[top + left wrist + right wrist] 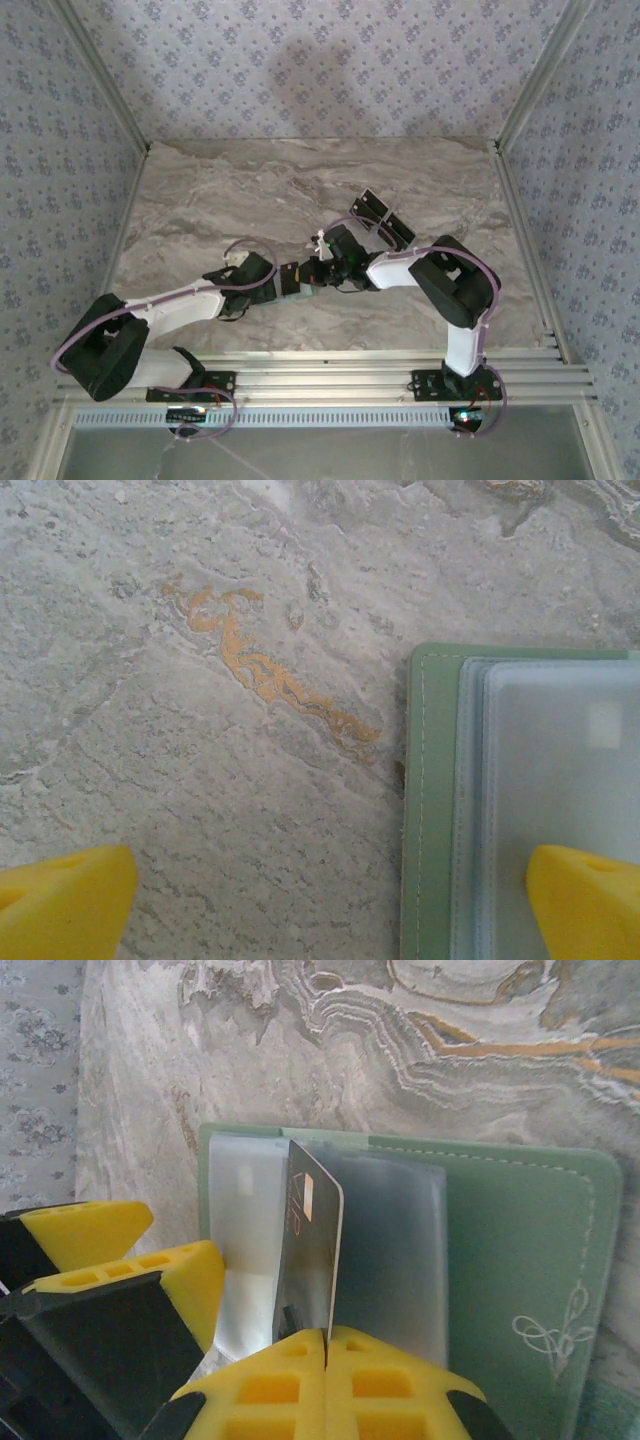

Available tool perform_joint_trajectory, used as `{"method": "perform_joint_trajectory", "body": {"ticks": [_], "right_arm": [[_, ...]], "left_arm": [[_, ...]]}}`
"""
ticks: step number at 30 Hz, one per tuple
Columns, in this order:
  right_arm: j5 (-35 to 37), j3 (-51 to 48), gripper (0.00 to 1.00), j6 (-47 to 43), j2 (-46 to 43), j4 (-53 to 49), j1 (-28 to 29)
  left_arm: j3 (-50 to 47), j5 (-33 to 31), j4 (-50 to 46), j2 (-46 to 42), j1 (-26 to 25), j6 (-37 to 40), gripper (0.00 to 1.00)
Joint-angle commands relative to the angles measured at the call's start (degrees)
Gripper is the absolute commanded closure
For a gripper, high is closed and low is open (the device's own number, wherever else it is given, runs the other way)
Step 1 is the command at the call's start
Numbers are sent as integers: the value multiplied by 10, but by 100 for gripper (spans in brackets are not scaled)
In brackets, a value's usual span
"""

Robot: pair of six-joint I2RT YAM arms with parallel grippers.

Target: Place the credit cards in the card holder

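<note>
The thin dark flat card (310,1250) stands on its edge, pinched tight by the right end effector (327,1345), over the clear pockets (390,1250) of the open soft green card holder (500,1240). The left end effector (325,895) is spread wide, one yellow finger (585,895) over the holder on the grey marble bench (200,780).

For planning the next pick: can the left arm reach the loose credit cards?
Probably not directly: the loose cards lie beyond the right end effector, which holds a card, and the open left end effector rests on the card holder.
</note>
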Motion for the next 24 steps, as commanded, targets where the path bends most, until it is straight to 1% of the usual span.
{"method": "perform_joint_trajectory", "body": {"ticks": [1, 12, 24], "right_arm": [[-14, -14, 100, 0, 17, 2, -2], [-47, -17, 100, -1, 32, 0, -11], [-79, 23, 100, -9, 63, -46, -17]], "left_arm": [[-13, -14, -53, -4, 6, -3, 0], [-13, -14, -53, -4, 6, -3, 0], [-12, -13, -52, -4, 6, -1, 0]]}}
